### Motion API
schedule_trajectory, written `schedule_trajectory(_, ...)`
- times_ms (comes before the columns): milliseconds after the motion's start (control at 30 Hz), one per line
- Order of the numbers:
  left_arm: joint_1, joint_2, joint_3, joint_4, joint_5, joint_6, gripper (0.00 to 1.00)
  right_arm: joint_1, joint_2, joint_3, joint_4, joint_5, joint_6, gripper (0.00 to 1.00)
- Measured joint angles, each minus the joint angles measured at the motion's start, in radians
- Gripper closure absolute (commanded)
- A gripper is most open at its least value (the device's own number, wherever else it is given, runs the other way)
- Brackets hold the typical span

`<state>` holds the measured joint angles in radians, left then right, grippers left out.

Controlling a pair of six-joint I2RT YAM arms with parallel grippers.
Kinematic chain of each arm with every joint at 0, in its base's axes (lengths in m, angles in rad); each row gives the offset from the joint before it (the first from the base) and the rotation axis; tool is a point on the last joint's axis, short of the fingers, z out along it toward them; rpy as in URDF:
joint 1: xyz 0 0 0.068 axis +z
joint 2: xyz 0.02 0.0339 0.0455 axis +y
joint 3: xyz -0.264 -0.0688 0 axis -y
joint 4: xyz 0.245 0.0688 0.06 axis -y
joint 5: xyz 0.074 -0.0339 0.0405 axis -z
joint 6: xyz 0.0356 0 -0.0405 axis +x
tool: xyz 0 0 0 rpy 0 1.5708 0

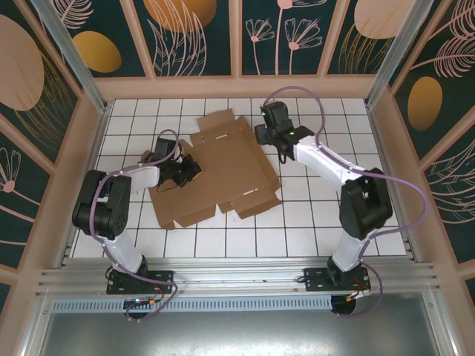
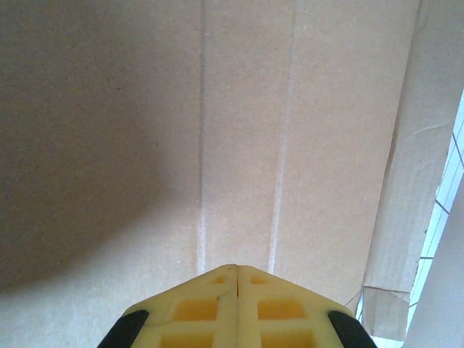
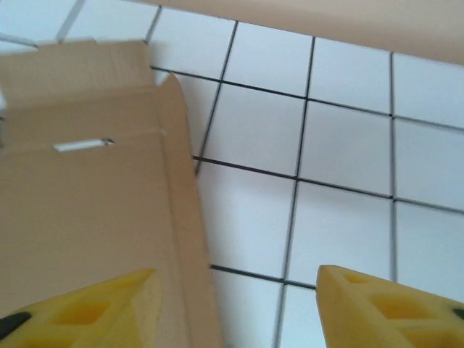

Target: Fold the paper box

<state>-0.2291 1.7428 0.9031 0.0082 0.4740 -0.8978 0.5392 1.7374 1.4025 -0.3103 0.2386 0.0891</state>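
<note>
The paper box (image 1: 230, 167) is lying as a flat die-cut sheet in the middle of the top view, on the white tiled counter (image 1: 319, 222), with no wall raised yet. The left gripper (image 2: 236, 290) is sitting over the sheet's left-centre part. Its fingers (image 2: 199, 308) are pressed together with nothing between them, pointing at two parallel crease lines (image 2: 202, 145) that run up the left wrist view. Whether the tips are touching the cardboard I cannot tell.

The right gripper (image 3: 238, 297) is hovering at the sheet's upper right edge in the top view. Its fingers (image 3: 94, 308) are standing spread and empty, one over cardboard at the lower left of the right wrist view and the other over bare tile at the lower right. The flap edge is running between them, and a slit (image 3: 83, 145) is showing at the upper left.

The step in hand is probably raising that side flap. To do it well, the left fingers should be pressing the base panel down just inside a crease, so the light sheet is not sliding or lifting whole. The right fingers should be catching the flap at its free edge, clear of the slit, and swinging it up about its own crease rather than dragging it sideways. A slow, even lift matters, because thin card is likely to buckle off the score line.
</note>
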Motion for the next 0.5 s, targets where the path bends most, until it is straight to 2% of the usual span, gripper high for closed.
schedule_trajectory(100,0.001,-0.050,0.018,-0.045,-0.031,0.031,1.00,0.005,-0.016,-0.065,0.008,-0.092,0.109,0.77)
schedule_trajectory(200,0.012,-0.101,0.020,-0.063,-0.052,0.045,1.00,0.037,-0.005,-0.153,-0.006,-0.138,0.188,0.90)
schedule_trajectory(333,0.039,-0.110,0.013,-0.066,-0.084,0.056,1.00,0.099,0.042,-0.237,-0.019,-0.150,0.256,0.94)
schedule_trajectory(500,0.048,-0.094,-0.039,-0.064,-0.089,0.053,1.00,0.107,0.109,-0.273,-0.033,-0.150,0.273,0.94)
